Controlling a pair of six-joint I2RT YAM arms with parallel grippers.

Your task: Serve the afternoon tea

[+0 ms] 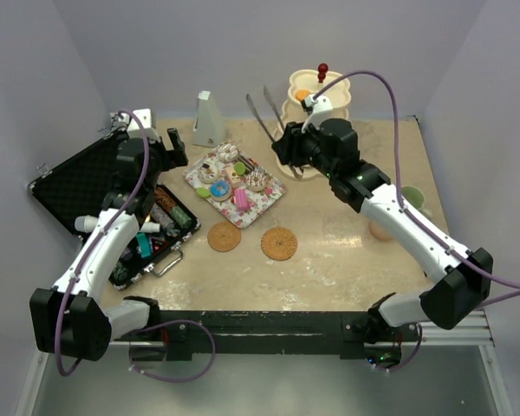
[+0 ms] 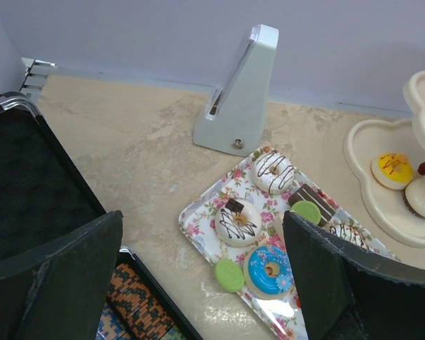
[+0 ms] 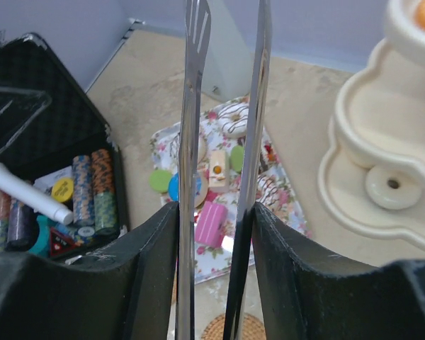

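A flowered tray (image 1: 273, 198) mid-table holds several small toy donuts and cakes, among them a blue donut (image 2: 268, 269) and a pink cake (image 3: 210, 224). The cream tiered stand (image 1: 338, 108) with red knob (image 1: 322, 68) stands at the back right, with a yellow donut (image 2: 392, 170) and a white one (image 3: 391, 186) on its lowest tier. My right gripper (image 1: 290, 152) is shut on metal tongs (image 1: 264, 117), whose tips point back-left with nothing between them. My left gripper (image 2: 202, 283) hangs open to the left of the tray. Two woven coasters (image 1: 224, 237) (image 1: 279, 243) lie nearer.
An open black case (image 1: 78, 186) of tools and chips lies on the left under my left arm. A grey pyramid-shaped object (image 1: 209, 120) stands behind the tray. A green mug (image 1: 413, 199) and a pink mug (image 1: 381, 229) sit at the right, partly behind my right arm.
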